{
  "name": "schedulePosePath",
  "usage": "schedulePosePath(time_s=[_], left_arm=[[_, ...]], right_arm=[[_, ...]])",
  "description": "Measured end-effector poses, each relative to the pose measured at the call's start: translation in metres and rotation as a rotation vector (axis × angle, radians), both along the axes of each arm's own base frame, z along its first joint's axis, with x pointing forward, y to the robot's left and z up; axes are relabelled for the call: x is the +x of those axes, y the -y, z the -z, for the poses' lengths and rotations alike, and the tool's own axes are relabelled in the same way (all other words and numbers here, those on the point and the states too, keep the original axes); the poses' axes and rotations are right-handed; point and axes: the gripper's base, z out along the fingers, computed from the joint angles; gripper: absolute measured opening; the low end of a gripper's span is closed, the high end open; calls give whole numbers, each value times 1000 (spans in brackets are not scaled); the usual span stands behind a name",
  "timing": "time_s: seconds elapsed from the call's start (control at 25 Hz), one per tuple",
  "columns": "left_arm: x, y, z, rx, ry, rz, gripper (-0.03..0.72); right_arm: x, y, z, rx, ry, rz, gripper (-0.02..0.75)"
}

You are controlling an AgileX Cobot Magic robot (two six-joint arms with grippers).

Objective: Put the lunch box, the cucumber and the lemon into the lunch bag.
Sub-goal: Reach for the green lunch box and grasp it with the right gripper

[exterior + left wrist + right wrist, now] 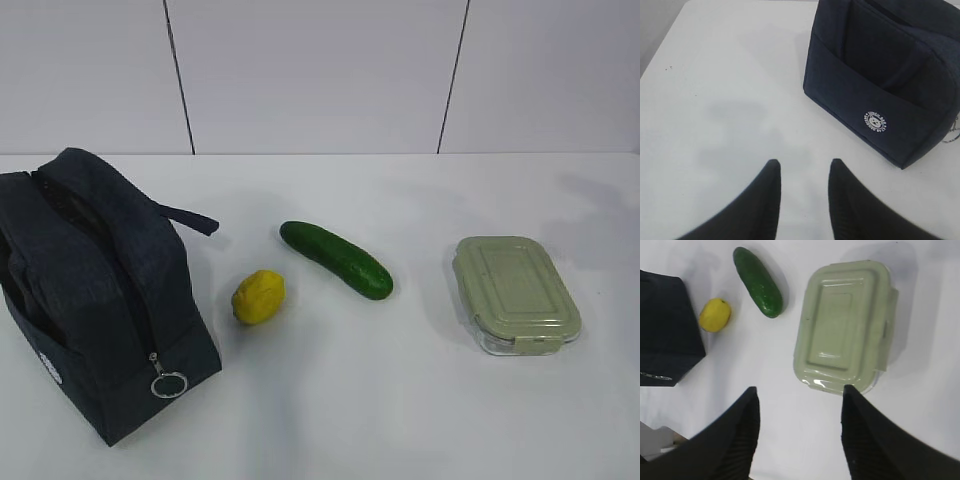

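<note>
The dark navy lunch bag [90, 290] stands at the left of the table with its zipper open and a silver ring pull [168, 383]. Right of it lie the yellow lemon [259, 296], the dark green cucumber [336, 259] and the lunch box [515, 292] with its sage-green lid. Neither arm shows in the exterior view. My left gripper [803, 167] hangs open above bare table, left of the lunch bag [885, 80]. My right gripper [799, 392] is open and empty, just short of the lunch box [845, 325]; the cucumber [758, 282] and lemon [715, 315] lie beyond.
White tabletop [400, 400] all round, with a pale panelled wall behind. The table's left edge [670, 35] shows in the left wrist view. A table corner [660, 440] appears at the lower left of the right wrist view.
</note>
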Motion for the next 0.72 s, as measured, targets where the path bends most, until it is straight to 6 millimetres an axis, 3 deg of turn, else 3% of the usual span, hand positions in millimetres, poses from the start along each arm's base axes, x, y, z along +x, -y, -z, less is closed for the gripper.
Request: schedulePosePath(time_s=[0.28,0.72], left_arm=[[0,0,0,0,0,0,236],[0,0,0,0,0,0,235]], right_arm=[[29,18,30,28,-84,-6,573],[49,26,68,117,-146,-3,583]])
